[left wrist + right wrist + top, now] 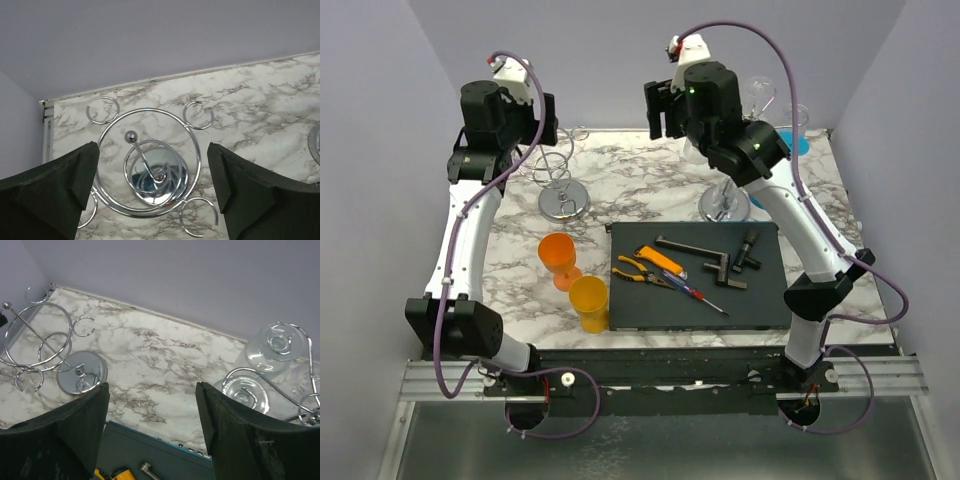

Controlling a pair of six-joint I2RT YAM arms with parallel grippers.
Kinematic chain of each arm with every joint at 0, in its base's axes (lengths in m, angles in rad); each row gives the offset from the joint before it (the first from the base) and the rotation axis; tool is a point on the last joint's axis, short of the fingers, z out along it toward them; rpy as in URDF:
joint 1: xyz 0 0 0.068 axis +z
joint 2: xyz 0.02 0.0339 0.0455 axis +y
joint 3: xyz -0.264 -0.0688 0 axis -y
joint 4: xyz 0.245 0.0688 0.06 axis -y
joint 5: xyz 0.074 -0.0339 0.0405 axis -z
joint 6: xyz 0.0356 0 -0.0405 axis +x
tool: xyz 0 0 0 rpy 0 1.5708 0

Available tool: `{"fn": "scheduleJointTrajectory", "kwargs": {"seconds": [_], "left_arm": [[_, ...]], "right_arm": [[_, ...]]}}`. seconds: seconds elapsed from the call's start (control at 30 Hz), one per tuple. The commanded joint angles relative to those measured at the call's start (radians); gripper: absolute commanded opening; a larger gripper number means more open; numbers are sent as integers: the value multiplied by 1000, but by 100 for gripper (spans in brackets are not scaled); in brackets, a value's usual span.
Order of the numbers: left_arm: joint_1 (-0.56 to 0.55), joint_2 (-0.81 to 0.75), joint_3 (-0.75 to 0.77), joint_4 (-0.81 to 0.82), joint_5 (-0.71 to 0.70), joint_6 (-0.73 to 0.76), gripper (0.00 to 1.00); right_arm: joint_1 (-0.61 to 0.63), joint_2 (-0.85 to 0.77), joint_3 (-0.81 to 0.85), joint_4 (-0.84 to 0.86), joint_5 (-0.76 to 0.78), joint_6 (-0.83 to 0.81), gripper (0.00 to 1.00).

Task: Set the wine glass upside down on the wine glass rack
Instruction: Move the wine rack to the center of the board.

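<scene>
My right tool stood spread with nothing between its fingers. The wine glass hung ahead of it and off to its right, clear of both fingers. It was foot up and bowl down in a wire loop of the wine glass rack, with a second glass just beyond it.

I judged the glass light and stiff, but thin-walled, slick and quick to chip against chrome wire. The stem looked like the safest hold, pinched gently just under the foot, since the bowl would slip or crack under a hard squeeze.

My left tool was spread wider and held nothing. It looked out over another wire rack standing on the marble worktop.
</scene>
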State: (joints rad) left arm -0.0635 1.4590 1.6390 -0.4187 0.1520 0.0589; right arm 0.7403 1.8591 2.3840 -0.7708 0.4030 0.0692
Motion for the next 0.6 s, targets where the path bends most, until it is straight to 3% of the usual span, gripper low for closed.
{"fn": "scheduleJointTrajectory", "kwargs": {"seconds": [0.0,0.23,0.57], "left_arm": [[86,41,36,3,-29,-51,97],[107,97,11,62,66,-115,96],[108,192,-25,139,180,-169,75]], "right_arm": [[60,-1,-97,106,2,3,77],[100,-60,-272,214,-99,92,77],[127,-202,-595,379,-143,196,69]]}}
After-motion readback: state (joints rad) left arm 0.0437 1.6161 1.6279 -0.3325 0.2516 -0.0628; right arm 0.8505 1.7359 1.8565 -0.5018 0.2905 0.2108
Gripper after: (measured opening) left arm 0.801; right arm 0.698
